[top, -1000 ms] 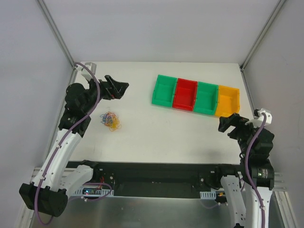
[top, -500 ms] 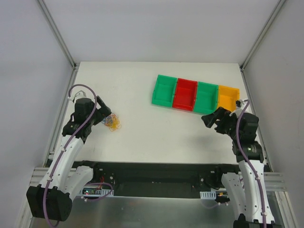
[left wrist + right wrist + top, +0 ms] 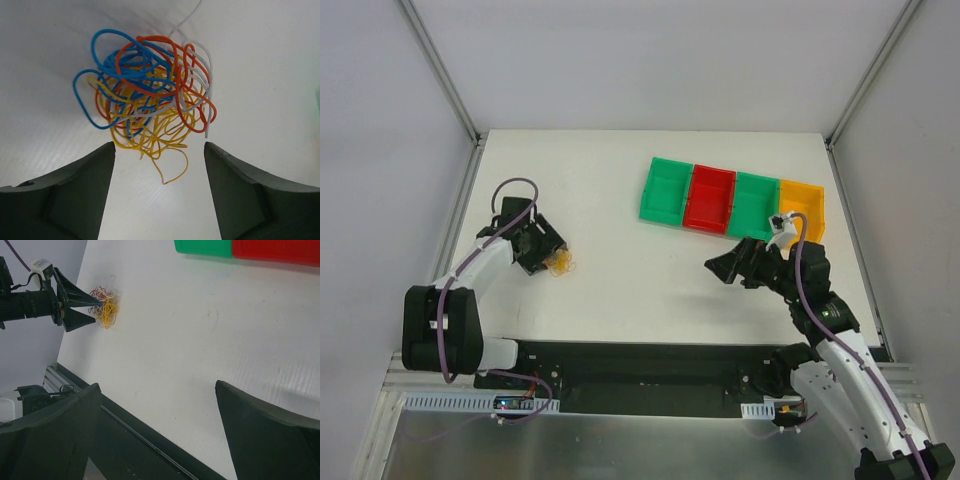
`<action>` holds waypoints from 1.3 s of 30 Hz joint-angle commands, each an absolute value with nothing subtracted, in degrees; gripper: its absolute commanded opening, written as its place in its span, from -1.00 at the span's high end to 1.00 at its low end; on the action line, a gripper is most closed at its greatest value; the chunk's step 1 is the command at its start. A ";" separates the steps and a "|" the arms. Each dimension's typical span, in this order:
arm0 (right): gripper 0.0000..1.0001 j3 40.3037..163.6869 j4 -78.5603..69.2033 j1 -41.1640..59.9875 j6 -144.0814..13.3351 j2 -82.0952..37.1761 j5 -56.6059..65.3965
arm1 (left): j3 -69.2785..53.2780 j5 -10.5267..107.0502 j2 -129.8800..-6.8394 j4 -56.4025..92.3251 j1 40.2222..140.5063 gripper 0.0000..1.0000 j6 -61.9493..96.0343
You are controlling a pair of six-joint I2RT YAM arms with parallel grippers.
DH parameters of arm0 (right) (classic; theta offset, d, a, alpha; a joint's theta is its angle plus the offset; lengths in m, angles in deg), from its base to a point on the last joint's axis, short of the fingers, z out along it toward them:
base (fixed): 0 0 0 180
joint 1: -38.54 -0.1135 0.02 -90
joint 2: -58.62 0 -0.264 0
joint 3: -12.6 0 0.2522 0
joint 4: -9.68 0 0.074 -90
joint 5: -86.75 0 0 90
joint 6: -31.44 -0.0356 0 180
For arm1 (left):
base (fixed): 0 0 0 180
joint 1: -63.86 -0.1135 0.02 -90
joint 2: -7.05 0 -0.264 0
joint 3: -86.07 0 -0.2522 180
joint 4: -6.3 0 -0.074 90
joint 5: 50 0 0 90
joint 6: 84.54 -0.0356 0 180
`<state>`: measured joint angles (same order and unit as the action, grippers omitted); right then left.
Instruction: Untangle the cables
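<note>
At about 9 o'clock on the white table (image 3: 620, 290), the left gripper (image 3: 159, 150) is released, with a clear gap between its two dark fingers. The cables (image 3: 147, 95) lie just ahead of its fingertips, at 12 o'clock in the wrist view, as one loose knot of blue, orange-red, yellow and white strands; only a low yellow loop reaches into the gap, and nothing is grasped. At 1 o'clock stands a row of bins (image 3: 735, 195) — green, red, green, yellow — and at 4 o'clock the right gripper (image 3: 720, 268) hovers wide open and empty, pointing toward 9 o'clock.
</note>
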<state>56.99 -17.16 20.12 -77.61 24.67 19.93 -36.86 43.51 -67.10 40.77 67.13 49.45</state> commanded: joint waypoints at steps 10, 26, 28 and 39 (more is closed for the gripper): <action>-0.98 59.85 -13.67 9.82 -75.96 16.18 10.47 | -46.50 50.64 -68.19 27.19 87.48 0.86 54.07; -0.97 63.98 -14.19 -2.51 -73.94 6.67 1.15 | -39.92 36.30 -52.90 37.55 81.05 -0.64 50.28; -0.97 63.45 -14.28 -2.51 -74.03 8.16 0.27 | -39.39 34.74 -52.81 38.87 75.06 -0.74 52.82; -0.97 60.38 -14.63 -2.59 -74.91 14.06 -1.66 | -33.67 43.31 -72.92 38.17 66.50 -0.36 51.61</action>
<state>60.99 -15.44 -2.28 -74.85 12.01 0.33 -34.70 35.27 -67.82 36.93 67.39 52.29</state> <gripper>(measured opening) 0.985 0.771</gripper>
